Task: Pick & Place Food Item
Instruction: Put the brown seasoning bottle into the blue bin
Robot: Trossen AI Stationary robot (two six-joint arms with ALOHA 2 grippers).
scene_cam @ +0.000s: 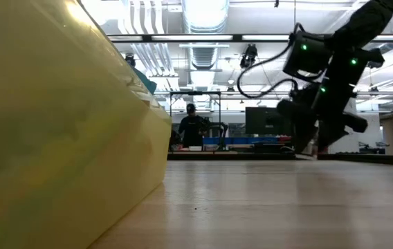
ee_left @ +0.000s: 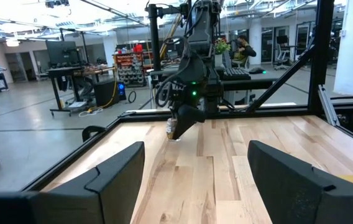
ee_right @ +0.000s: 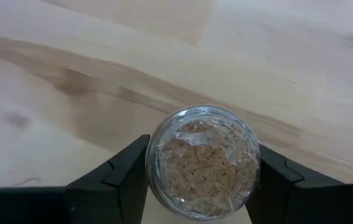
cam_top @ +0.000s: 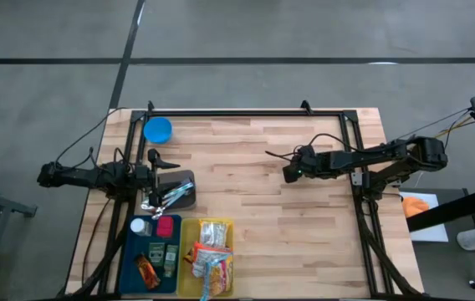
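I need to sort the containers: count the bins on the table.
3: a blue bin at the table's near left corner, a yellow bin touching its right side, and a dark grey bin with utensils behind them. None seems hidden.

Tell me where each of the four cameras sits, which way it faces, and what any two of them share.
High view: overhead, looking straight down on the table; both arms show.
Low view: at tabletop height beside the yellow bin, facing the room; the right gripper hangs into frame.
Left wrist view: on the left arm, facing across the table; its own open fingers frame the far right arm.
Right wrist view: looking down at a jar between its own fingers.
Shared: high, low and left wrist views all show the right gripper.
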